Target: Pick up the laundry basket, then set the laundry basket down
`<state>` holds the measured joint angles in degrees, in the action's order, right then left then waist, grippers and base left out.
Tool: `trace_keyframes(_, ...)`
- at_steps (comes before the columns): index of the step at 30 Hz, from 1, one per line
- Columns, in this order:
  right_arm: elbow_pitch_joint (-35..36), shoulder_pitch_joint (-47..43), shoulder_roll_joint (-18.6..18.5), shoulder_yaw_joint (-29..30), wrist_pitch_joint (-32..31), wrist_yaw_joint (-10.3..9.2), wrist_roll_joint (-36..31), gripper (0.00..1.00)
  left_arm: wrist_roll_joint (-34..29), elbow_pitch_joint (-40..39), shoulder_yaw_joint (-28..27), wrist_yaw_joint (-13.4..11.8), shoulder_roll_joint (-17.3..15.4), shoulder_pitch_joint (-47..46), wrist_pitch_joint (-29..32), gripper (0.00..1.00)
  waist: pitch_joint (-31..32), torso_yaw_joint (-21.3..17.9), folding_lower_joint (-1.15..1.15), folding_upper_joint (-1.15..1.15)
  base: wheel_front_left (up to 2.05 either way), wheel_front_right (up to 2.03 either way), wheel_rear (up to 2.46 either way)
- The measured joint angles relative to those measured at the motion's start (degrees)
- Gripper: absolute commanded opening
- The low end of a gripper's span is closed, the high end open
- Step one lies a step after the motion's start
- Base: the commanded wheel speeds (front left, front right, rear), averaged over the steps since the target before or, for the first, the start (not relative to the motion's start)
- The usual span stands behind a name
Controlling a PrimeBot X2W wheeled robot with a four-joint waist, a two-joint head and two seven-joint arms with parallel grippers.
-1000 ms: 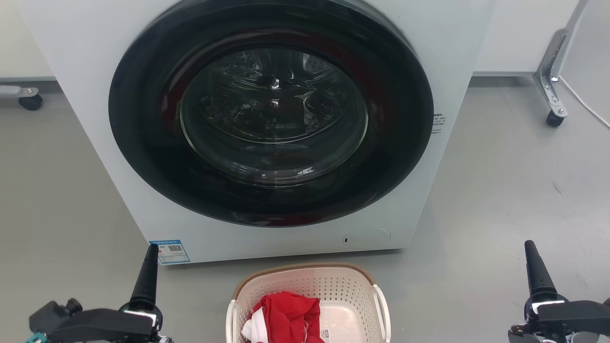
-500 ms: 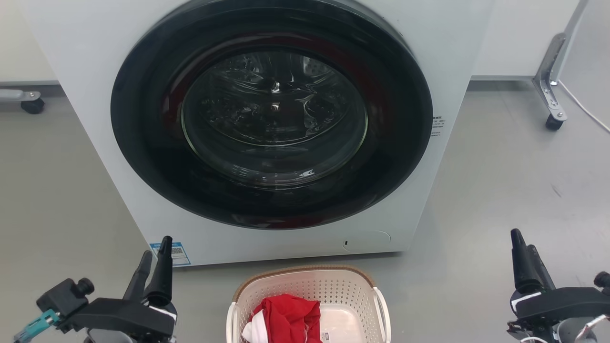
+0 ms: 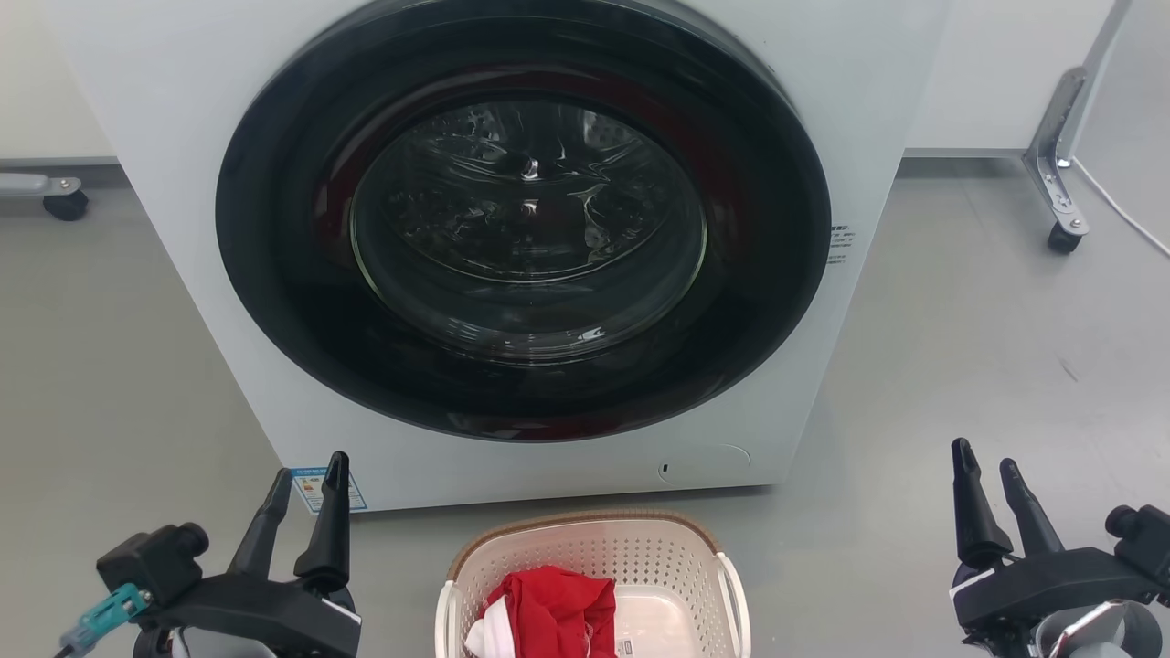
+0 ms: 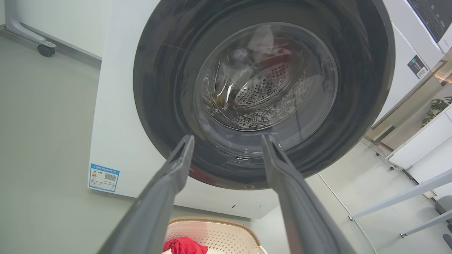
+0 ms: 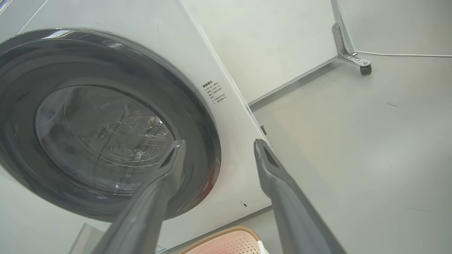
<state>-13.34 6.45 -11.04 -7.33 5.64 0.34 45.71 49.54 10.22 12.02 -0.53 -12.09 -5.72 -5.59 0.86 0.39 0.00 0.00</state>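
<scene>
The laundry basket, cream-white and perforated with a brown rim, stands on the floor at the bottom centre of the head view, just in front of the washer. A red and white garment lies in it. My left gripper is open well to the basket's left, nothing between its fingers. To the basket's right my right gripper is also open and holds nothing. The basket's far rim peeks below my left gripper in the left wrist view, and a corner of the basket shows under my right gripper.
A white front-loading washer with a shut dark round door stands right behind the basket. Grey floor lies on both sides. A castered metal leg stands at the back right, another caster at the far left.
Both grippers have turned about their wrists, so each now shows two spread fingers instead of one. The left has shifted right, the right gripper left. The basket has not moved.
</scene>
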Motion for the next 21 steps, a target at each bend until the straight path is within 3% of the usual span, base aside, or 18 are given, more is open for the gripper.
trace_keyframes(21,-0.3,-1.2,-0.9,-5.0,4.6,-2.99,-16.9,1.0,-14.5,-1.1,3.0,-3.6,-0.9,2.5,-4.8,1.0,0.4,0.0,0.0,0.0,0.0,0.0,0.0)
